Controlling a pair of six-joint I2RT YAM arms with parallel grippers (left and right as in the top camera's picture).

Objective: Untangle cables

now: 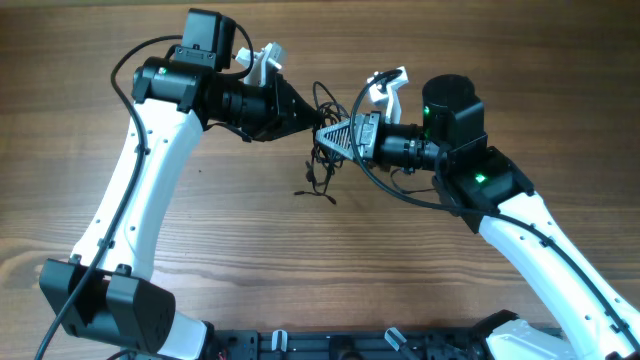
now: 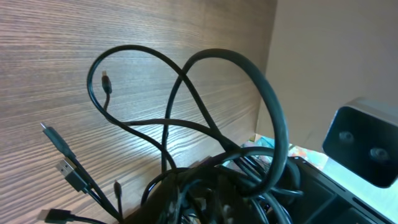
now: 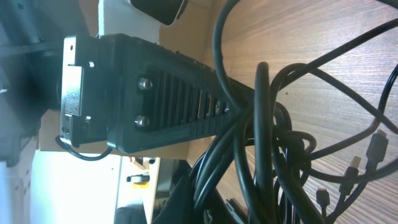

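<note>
Cables (image 1: 322, 160) are bunched mid-worktop (image 1: 250, 240), toward the far side. They sit between my left gripper (image 1: 306, 122) and right gripper (image 1: 330, 135), which meet nose to nose. Bare wood on the near side and both flanks. In the left wrist view the worktop edge shows just beyond the loops. Bundle's long axis runs far-to-near. Loose tails trail near-left, plug ends (image 2: 62, 168) fanned out. Cords wrap across my right gripper. Clenched or released, either side: can't tell, tips are buried in cord.
</note>
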